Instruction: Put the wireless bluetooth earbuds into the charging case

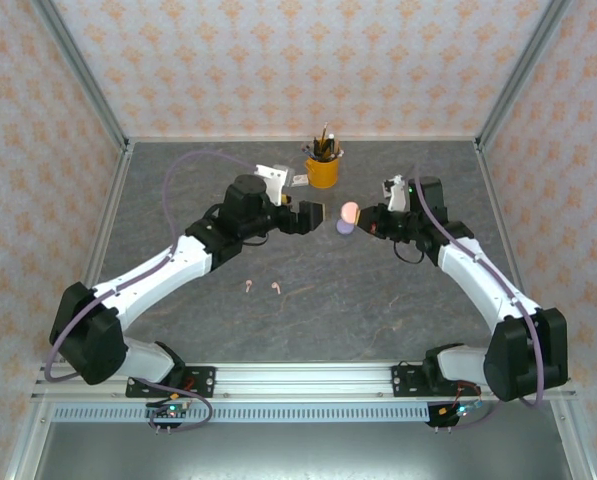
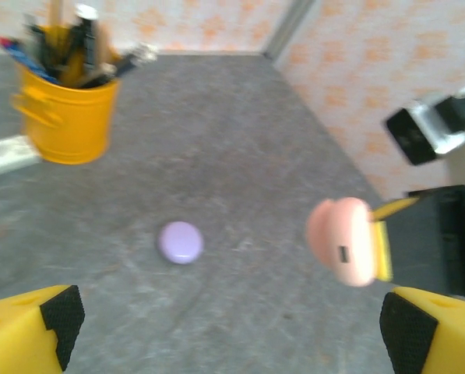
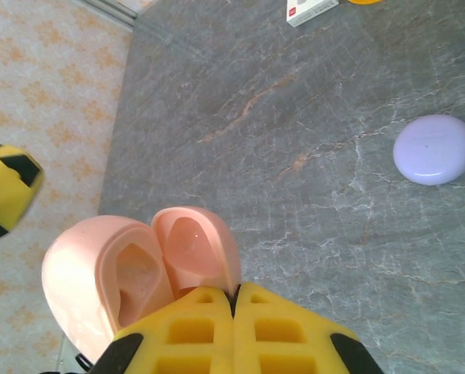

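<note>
Right gripper point(image 3: 234, 294) clamped the open pink case point(image 3: 139, 273), lilac case point(image 3: 435, 149) at eight o'clock. Left gripper point(image 2: 234, 315) gaped wide, empty, pink earbuds point(image 1: 248, 287) at its seven o'clock.

The left arm point(image 1: 163, 268) and right arm point(image 1: 478, 275) angle inward, meeting just in front of the yellow cup point(image 1: 322, 172). Near-left of it, the left gripper point(image 1: 311, 214) spreads its fingers point(image 2: 61, 313) wide; near-right, the right gripper point(image 1: 371, 219) pinches the open pink case point(image 1: 350, 213) aloft.
</note>
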Robot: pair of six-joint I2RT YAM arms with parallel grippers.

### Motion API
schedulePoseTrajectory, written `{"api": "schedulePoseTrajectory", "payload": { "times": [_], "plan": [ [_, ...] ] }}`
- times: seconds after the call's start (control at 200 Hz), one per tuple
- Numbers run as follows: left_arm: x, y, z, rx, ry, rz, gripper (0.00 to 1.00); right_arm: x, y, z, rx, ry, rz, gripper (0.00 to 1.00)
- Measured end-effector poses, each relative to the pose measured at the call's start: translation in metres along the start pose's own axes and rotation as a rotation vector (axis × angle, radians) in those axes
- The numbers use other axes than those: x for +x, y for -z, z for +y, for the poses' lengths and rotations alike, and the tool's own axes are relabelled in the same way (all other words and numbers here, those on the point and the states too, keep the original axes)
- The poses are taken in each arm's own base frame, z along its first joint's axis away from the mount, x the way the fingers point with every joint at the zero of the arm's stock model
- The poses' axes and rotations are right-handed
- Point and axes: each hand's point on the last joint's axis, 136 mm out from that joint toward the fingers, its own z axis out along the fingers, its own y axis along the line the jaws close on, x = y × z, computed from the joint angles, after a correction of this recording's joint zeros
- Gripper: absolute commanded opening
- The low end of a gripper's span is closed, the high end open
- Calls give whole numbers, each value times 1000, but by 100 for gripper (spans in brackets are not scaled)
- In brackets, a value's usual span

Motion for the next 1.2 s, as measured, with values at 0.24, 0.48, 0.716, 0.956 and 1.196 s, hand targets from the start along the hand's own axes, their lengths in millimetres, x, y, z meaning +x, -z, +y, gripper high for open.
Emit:
{"api": "schedulePoseTrajectory", "payload": {
  "times": [0.24, 0.48, 0.716, 0.956, 1.196],
  "plan": [
    [21, 9, 46, -249, -72, 83, 100, 7, -4, 1, 97, 98, 57, 0],
    [7, 17, 35, -234, -156, 149, 99, 29, -27, -5, 235, 253, 141, 0],
    [34, 8, 14, -75, -221, 296, 98, 30, -32, -16, 337, 404, 136, 0],
    [68, -10, -7, 121, -223, 467, 95, 34, -21, -17, 322, 505, 90, 0],
    [78, -19, -28, 281, -217, 562, 88, 37, -24, -12, 278, 549, 93, 0]
  ]
}}
